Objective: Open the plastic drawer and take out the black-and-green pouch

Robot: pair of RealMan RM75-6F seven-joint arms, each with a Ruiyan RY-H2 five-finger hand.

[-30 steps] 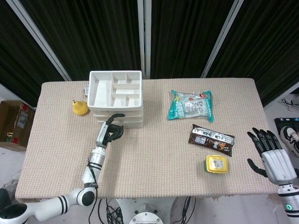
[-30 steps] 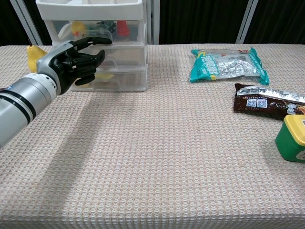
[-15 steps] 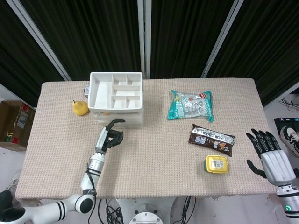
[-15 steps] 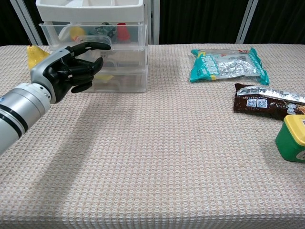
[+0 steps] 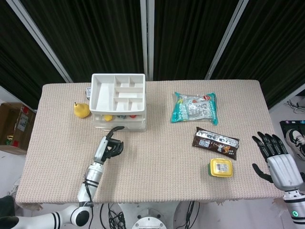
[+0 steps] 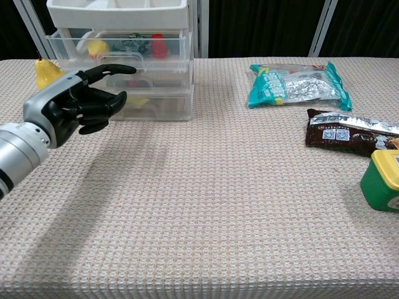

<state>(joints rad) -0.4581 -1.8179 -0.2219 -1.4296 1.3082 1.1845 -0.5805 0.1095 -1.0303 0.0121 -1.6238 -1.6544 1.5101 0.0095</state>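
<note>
The clear plastic drawer unit (image 5: 138, 125) (image 6: 177, 93) stands at the back left, with a white divided tray (image 5: 117, 90) on top. Its top drawer (image 6: 171, 48) is slid partly out. Inside it lie a yellow item, a red item and, between them, the black-and-green pouch (image 6: 132, 45) (image 5: 120, 116). My left hand (image 5: 109, 145) (image 6: 72, 106) is just in front of the unit, fingers curled, with one outstretched finger hooked at the drawer's handle (image 6: 118, 59). My right hand (image 5: 275, 160) hangs past the table's right edge, fingers spread, holding nothing.
A yellow pear (image 5: 81, 109) (image 6: 45, 71) lies left of the unit. On the right half lie a teal snack bag (image 5: 194, 107) (image 6: 296, 84), a brown bar wrapper (image 5: 215, 142) (image 6: 352, 134) and a green tin with a yellow lid (image 5: 220, 168) (image 6: 383, 180).
My left hand has drawn back toward the table's front, and the top drawer has slid out with it, baring its contents. The right hand has stayed put.
</note>
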